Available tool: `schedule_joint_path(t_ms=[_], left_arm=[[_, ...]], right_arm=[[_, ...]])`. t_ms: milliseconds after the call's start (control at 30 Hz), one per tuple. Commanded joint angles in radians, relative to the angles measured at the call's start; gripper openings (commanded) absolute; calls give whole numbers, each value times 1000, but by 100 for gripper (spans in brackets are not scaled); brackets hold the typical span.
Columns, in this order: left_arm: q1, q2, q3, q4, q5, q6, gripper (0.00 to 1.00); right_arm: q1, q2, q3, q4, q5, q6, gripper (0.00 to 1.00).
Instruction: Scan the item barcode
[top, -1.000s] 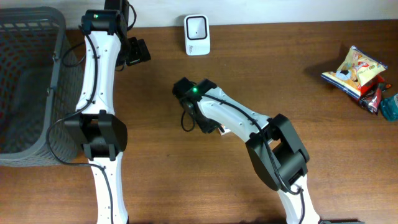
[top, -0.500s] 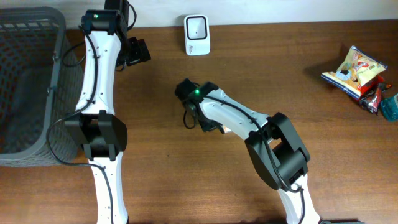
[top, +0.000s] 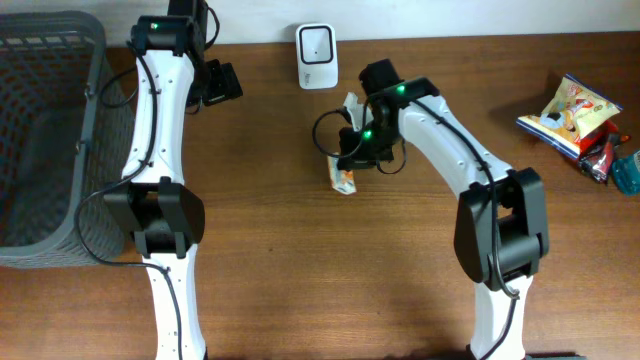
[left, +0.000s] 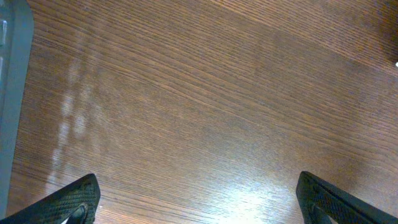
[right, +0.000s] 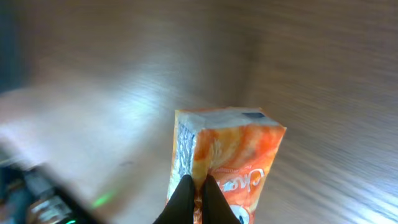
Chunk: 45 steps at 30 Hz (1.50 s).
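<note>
Brown wood-grain table (top: 300, 290) fills the view, with a grey mesh basket (top: 92, 120) at its edge, well out beyond the left pincer (top: 222, 82). Two white arms reach over the wood: the left arm (top: 150, 120) runs straight up beside the basket, and the right arm (top: 450, 140) bends in toward the middle. Far off to the outer side of the right pincer (top: 352, 150) lies a heap of snack bags (top: 570, 110). A white scanner (top: 317, 43) stands at the far edge of the table, near the right pincer and just past it. The orange carton (top: 343, 178) sits right at that pincer. From the wrist, the right pincer (right: 198, 193) has its black fingers (right: 185, 194) pressed together, nipping the carton (right: 227, 155) at its near face. That picture is blurred, so I cannot tell whether the carton is clear of the wood. The left pincer (left: 199, 199) hangs over bare table with its fingers (left: 74, 199) spread wide, holding nothing.
</note>
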<state>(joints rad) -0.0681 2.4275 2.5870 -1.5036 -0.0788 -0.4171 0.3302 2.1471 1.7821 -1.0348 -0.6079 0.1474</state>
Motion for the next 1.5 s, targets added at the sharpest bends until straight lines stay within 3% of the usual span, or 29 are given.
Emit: schedule_joint_path(t_ms=[0,133,333,433,567,633,767,800,900,933,1033,1200,1267,1333,1467], left_arm=[[-1,10,-1,-1,7,-16,99],[-1,10,-1,-1,7,-16,99],[-1,10,-1,-1,7,-16,99],[-1,10,-1,-1,7,-16,99],[-1,10,-1,-1,7,-16,99],[-1,10,-1,-1,7,-16,99],[-1,10,-1,-1,7,-16,99],[-1,10,-1,-1,7,-16,99],[-1,10,-1,-1,7,-16,99],[-1,10,-1,-1,7,-16,99],[-1,10,-1,-1,7,-16,99],[-1,10,-1,-1,7,-16,99],[-1,10,-1,-1,7,-16,99],[-1,10,-1,-1,7,-16,99],[-1,10,-1,-1,7,-16,99]], right_arm=[[5,1,-71,70,-325,-47,4],[-20,21,-262,236,-383,39,4],[-212,21,-389,216,-23,77,4],[-303,0,-318,85,4,-19,46],[-276,-16,-134,-148,6,-180,60],[-190,-14,-116,-174,8,-200,89],[-31,-13,-193,-23,73,-160,93],[5,-13,-212,25,139,-87,90],[18,-13,-224,67,201,-14,56],[18,-13,-224,75,201,-14,49],[19,-13,-230,92,190,-6,39],[24,-13,-311,211,117,81,38],[24,-13,-322,224,119,102,29],[23,-13,-322,232,118,130,5],[-13,-15,-272,235,9,148,4]])
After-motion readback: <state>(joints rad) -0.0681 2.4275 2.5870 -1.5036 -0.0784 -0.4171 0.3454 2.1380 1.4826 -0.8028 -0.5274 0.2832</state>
